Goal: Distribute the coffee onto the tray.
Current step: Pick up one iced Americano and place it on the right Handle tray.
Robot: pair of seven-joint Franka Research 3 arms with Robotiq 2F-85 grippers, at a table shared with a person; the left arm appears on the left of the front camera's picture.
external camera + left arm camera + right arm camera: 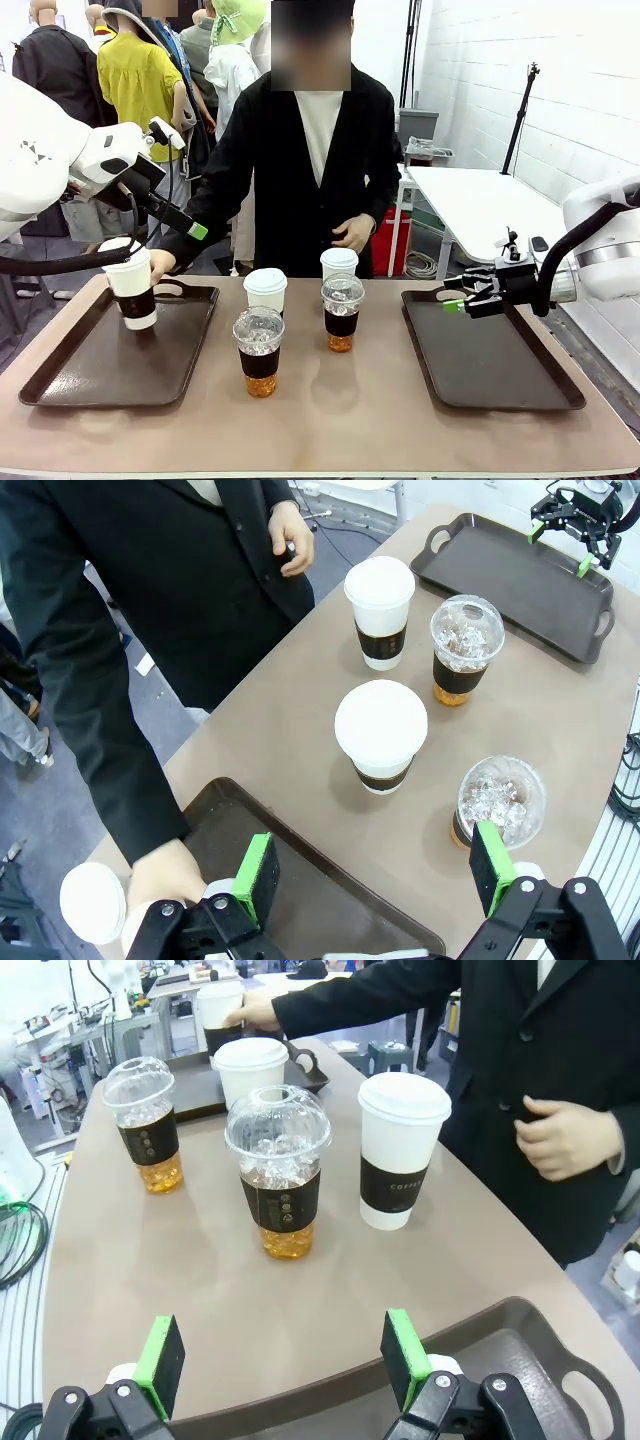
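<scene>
A person's hand (162,263) holds a white paper cup with a dark band (133,290) upright over the left brown tray (90,375). Two more white lidded cups (265,290) (339,262) and two clear dome-lidded iced coffees (259,352) (341,313) stand on the table between the trays. My left gripper (190,226) hangs open in the air above the held cup, its pads (257,878) wide apart. My right gripper (458,297) is open and holds nothing, low over the left side of the right tray (495,370); the nearest iced coffee (279,1175) stands ahead of it.
The person in a dark jacket (300,150) stands at the far edge, the other hand (353,233) held at the waist. The right tray carries nothing. A white table (490,205) and a stand sit behind at the right. Bare tabletop (330,420) lies in front of the cups.
</scene>
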